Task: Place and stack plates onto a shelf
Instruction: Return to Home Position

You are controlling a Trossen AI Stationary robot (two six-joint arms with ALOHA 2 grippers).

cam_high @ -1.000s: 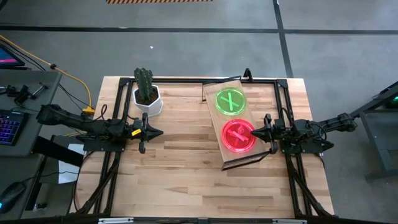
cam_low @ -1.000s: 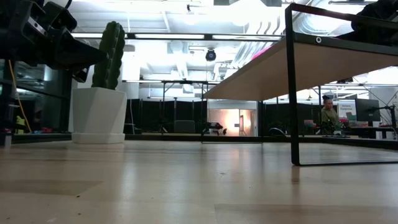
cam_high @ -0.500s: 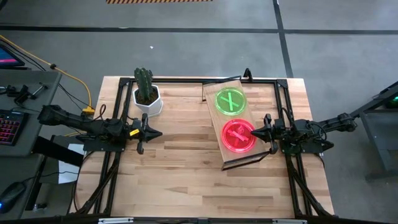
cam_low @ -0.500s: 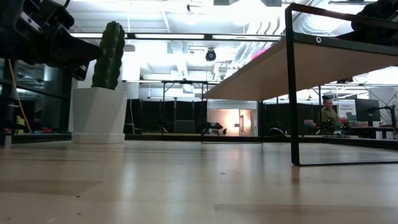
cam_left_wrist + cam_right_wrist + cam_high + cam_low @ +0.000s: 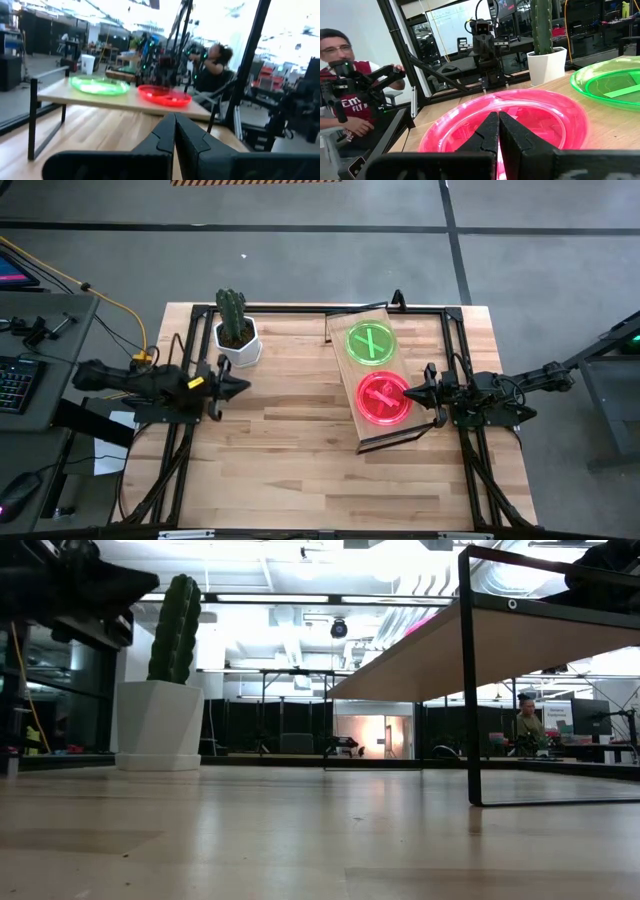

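A neon green plate (image 5: 371, 343) and a neon pink plate (image 5: 384, 398) lie side by side on the light-wood shelf (image 5: 343, 320). The shelf stands slantwise on its black end rails (image 5: 468, 690) at the table's right. My right gripper (image 5: 404, 394) is shut and level, its tip at the pink plate's right rim (image 5: 470, 107). My left gripper (image 5: 248, 387) is shut near the table's left edge, in front of the cactus pot (image 5: 237, 340), holding nothing. From there it faces the green plate (image 5: 97, 85) and the pink plate (image 5: 164, 95). My right gripper's shut fingertips (image 5: 498, 120) stand level over the pink plate's right rim, coming from the table's right side. Whether they touch the plate I cannot tell. The plate lies flat on the shelf.
A cactus in a white pot (image 5: 160, 725) stands at the table's far left. Black frame rails (image 5: 300, 309) run along the table's far edge and sides. Bare tabletop (image 5: 290, 460) lies between the arms and toward the near edge. A person (image 5: 347, 95) sits beyond the table.
My left gripper has drawn back toward the table's left edge and risen a little, its tip tipping upward. It has stayed shut. The plates, the shelf and my right gripper have kept still.
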